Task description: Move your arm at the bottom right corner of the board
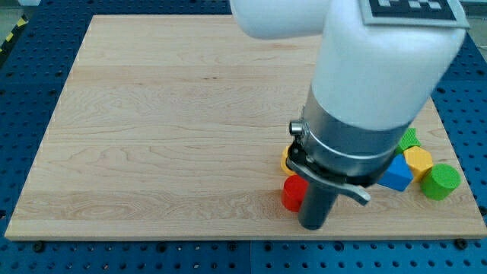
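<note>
My tip [313, 226] rests on the wooden board [167, 129] near its bottom edge, right of centre. A red block [293, 192] touches the rod on its left side. A yellow block [287, 159] peeks out behind the red one, mostly hidden by the arm. To the rod's right lie a blue block [396, 173], a yellow block [418, 160], a green cylinder [440, 182] and another green block [409, 138] partly hidden by the arm. The arm's white and grey body [373, 84] covers the board's right part.
The board's bottom right corner [478, 234] lies just right of the green cylinder. Blue perforated table [23, 84] surrounds the board on all sides.
</note>
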### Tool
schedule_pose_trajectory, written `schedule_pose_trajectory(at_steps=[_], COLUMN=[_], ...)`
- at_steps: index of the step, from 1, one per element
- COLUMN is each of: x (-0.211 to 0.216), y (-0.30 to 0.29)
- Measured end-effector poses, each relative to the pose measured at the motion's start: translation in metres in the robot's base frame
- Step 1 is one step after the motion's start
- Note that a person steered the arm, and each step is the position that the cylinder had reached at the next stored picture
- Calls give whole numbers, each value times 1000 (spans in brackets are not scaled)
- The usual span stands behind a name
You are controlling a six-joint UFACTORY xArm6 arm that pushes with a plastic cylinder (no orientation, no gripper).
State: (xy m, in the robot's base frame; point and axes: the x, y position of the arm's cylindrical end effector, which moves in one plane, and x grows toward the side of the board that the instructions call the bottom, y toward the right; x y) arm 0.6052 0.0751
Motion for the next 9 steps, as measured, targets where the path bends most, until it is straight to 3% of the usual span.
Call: schedule_pose_trajectory(at_steps=[4,5,6,9], x=[-109,-96,-43,12], y=[-80,-80,-79,120])
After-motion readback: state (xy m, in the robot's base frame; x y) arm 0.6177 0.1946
